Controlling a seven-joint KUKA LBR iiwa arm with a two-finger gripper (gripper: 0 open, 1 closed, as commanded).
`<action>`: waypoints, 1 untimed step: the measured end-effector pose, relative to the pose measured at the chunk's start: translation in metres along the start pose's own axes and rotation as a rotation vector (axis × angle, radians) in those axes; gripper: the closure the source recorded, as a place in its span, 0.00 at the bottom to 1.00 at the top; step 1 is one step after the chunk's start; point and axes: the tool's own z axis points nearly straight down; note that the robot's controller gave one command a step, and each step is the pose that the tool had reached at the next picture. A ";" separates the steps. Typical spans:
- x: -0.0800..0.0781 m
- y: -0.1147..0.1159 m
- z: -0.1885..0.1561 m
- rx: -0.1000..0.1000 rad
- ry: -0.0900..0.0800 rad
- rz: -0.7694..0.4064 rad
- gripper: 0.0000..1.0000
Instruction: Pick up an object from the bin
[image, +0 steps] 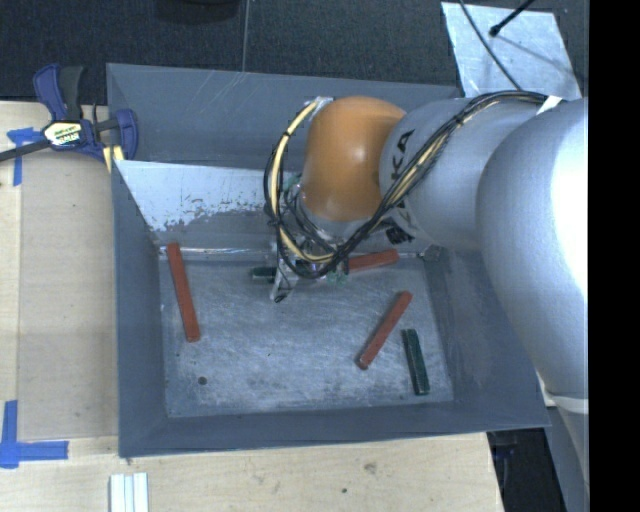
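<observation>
A long red stick (182, 292) lies well to the left of the gripper (283, 283), standing almost straight up and down; the gripper hangs low by the back of the bin (290, 365), under the orange cover (345, 155); I cannot tell if it is wide or narrow; just to its right a short red stick (375, 261) pokes out from under the arm (480, 170); down and to the right lies a slanted red stick (385, 328), with a dark green stick (415, 361) near it; the bin floor is grey and scratched; the ground behind the bin is dark.
</observation>
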 end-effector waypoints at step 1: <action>-0.002 0.000 -0.017 0.000 -0.001 0.002 1.00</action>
